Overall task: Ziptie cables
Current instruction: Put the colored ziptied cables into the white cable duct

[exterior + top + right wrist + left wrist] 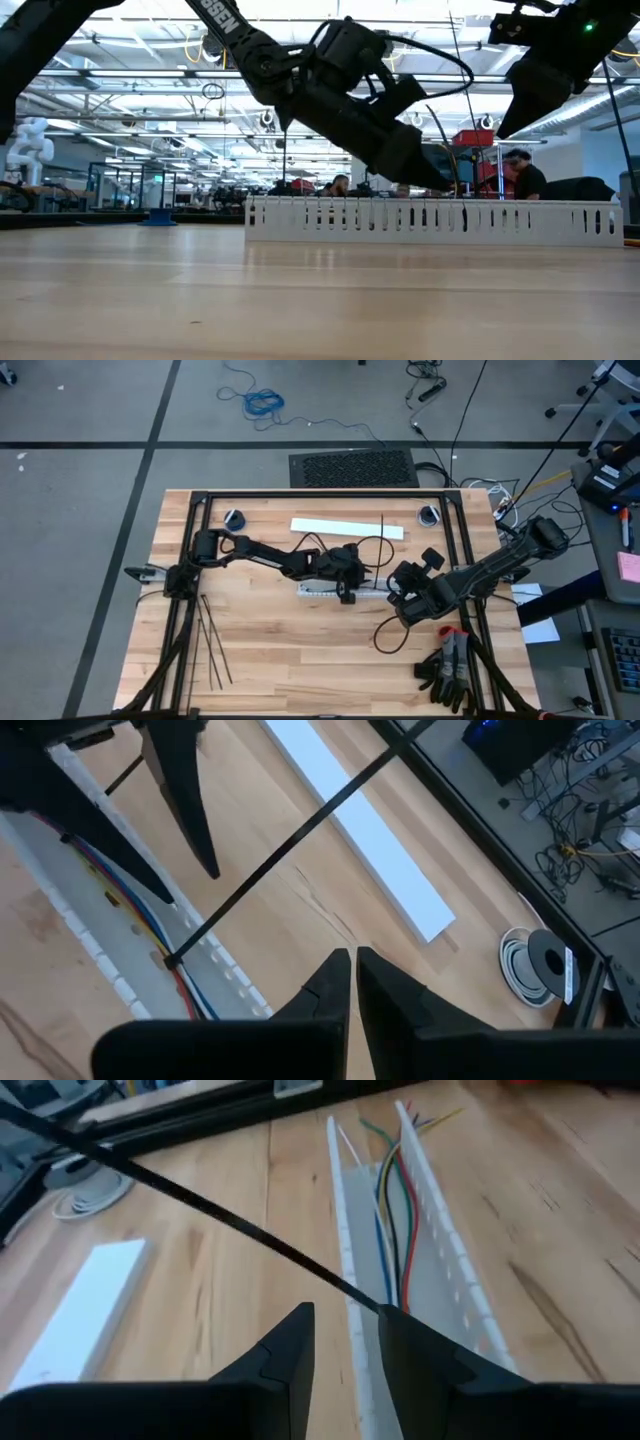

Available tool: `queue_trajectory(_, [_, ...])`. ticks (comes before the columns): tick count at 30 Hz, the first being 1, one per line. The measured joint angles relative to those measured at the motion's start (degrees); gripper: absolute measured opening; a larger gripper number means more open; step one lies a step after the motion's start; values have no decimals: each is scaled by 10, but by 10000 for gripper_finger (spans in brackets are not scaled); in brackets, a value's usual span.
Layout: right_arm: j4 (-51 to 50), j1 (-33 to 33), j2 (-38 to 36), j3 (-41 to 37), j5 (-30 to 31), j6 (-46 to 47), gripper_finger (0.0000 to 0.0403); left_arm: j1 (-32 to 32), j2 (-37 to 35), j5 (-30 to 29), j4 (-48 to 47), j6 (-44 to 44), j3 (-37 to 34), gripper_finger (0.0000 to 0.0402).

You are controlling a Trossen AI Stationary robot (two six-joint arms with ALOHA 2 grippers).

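The wires [395, 1210], green, red, blue and yellow, lie lengthwise inside the white slotted duct [445, 1250] at the table's middle [325, 589]. One black ziptie [210, 1215] slants up from the duct toward the far side. Its lower end [168, 958] is looped around the wires in the duct, and its shaft crosses the duct wall. My left gripper [347, 1320] is open just above the duct [346, 590]. My right gripper [353, 965] is shut and empty, above the right part of the duct. Several spare zipties [210, 645] lie at the front left. My left gripper has one fingertip [395, 1325] right at the ziptie's lower end [368, 1302] inside the duct. I cannot tell whether it touches the ziptie. The fingers come from above, slanting down along the duct.
A flat white lid strip [347, 528] lies on the table beyond the duct, under the ziptie's raised end. Black and red gloves [450, 665] lie at the front right. Two small cable reels [234, 517] [429, 515] sit near the far edge. The black frame rails border the table.
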Motion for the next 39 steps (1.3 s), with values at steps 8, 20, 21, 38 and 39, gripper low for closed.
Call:
queue_trajectory(8, [2,0,0,0,0,0,15,-2,0,0,2,-4,0,111])
queue_trajectory(20, [7,0,0,0,-4,0,15,-5,27,16,46,-34,0,111])
queue_trajectory(21, [7,0,0,0,-5,0,15,-4,30,16,45,-34,1,111])
queue_trajectory(38, [46,0,0,0,-7,-18,15,4,43,-25,-28,-28,4,12])
queue_trajectory(39, [64,0,0,0,-2,-29,15,4,40,-26,-49,-18,4,12])
